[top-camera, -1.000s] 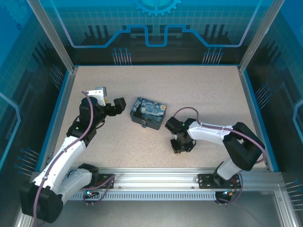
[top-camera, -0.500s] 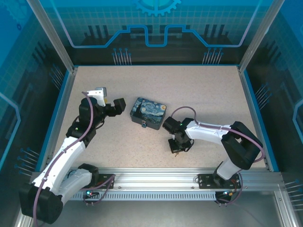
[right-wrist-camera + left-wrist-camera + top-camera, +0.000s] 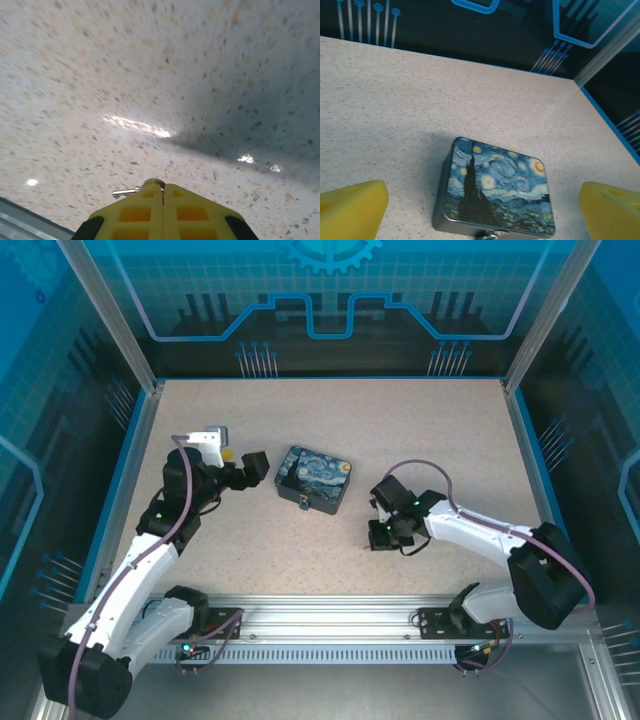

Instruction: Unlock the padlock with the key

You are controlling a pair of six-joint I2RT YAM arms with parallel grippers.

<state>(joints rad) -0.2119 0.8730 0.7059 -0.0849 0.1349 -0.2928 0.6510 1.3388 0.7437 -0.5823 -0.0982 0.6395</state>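
Two arms reach in from the near edge of the table (image 3: 420,420). On the left, the left gripper (image 3: 255,465) hangs just beside the left end of a dark-blue tin (image 3: 315,478) painted with a starry night sky. Its jaws stand wide apart around nothing; in the left wrist view its yellow fingers (image 3: 352,207) sit at the two lower corners with the tin between and beyond them.

The tin lies flat near the middle of the table, a little left of centre, turned slightly askew to the edges. The padlock (image 3: 303,505) sits against the tin's side that faces the near edge. In the left wrist view only a sliver of its blue body and silvery metal (image 3: 487,234) peeps in at the bottom.

Further right, between the tin and the near edge, the right gripper (image 3: 372,540) points down, low over bare tabletop and apart from the tin. Its yellow fingers are pressed together, pinching the key (image 3: 135,189) at their very tip. The key's round head sits in the seam and its thin blade sticks out to the left. Whether the key touches the table cannot be told.
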